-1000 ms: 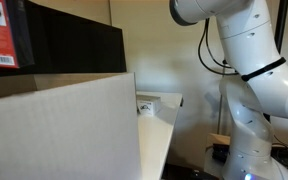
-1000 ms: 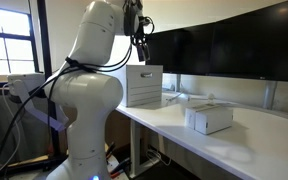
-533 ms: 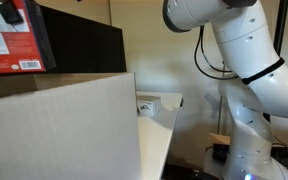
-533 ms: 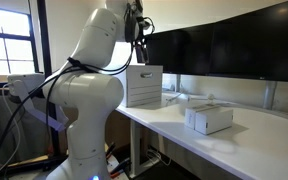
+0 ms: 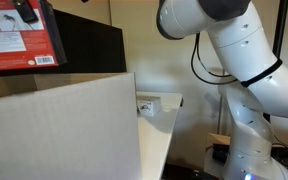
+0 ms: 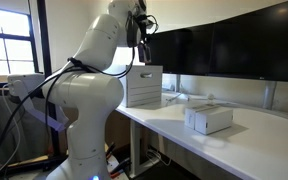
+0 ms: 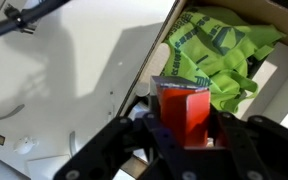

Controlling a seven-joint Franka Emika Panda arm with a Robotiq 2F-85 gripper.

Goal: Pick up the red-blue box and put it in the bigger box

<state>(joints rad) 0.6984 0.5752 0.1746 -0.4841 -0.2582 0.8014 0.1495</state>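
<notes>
Fingers (image 7: 246, 138) clamp the red-blue box (image 5: 19, 38) above the bigger box (image 5: 59, 130)

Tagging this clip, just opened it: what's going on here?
The white robot arm's end effector grips a small red-orange cardboard box, holding it in the air over the very large white-grey cardboard carton. The carton's top is open, with crumpled green material inside. The box is not in yet.

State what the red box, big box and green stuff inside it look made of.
The red box looks like smooth printed cardboard: white label panels, barcode. The big box looks like plain matte cardboard: pale flat walls, crisp edges. The green stuff is crumpled with dark print, so thin plastic or fabric; unclear which.
</notes>
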